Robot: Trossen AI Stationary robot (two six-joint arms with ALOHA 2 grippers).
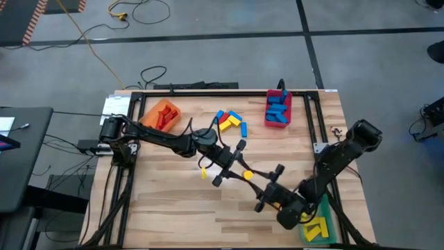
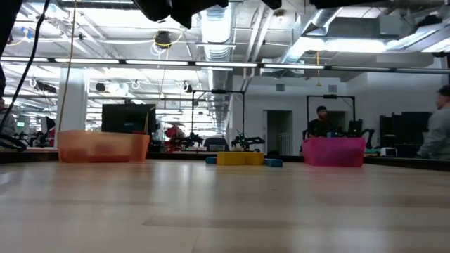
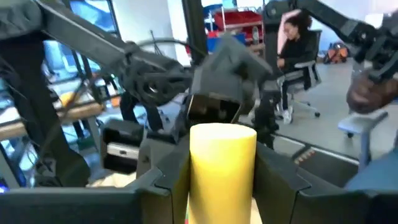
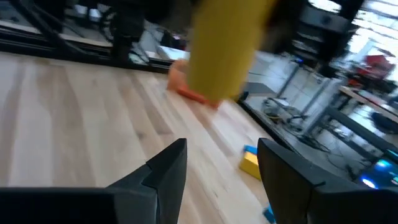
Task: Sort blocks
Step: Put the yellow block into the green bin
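A yellow block [image 3: 222, 158] is in my left gripper [image 3: 222, 186], which is shut on it above the table's middle [image 1: 239, 170]. Facing it from the table's right side, my right gripper [image 4: 221, 165] stands open [image 1: 267, 186]. The yellow block [image 4: 230, 50] hangs just ahead of the right fingertips, not between them. Several loose red, blue and yellow blocks [image 1: 230, 121] lie in a heap at the far middle of the table. My left gripper pinches the yellow block's two opposite sides [image 3: 199, 180] between its two fingers. The fingers lie level and come from the table's left. The block is held upright, and the block is lifted clear of the table.
An orange bin [image 1: 161, 114] with red blocks stands at the far left. A red bin [image 1: 277, 110] with blue blocks stands at the far right. A green bin [image 1: 319, 226] with yellow blocks sits at the near right corner. People sit in the room beyond the table.
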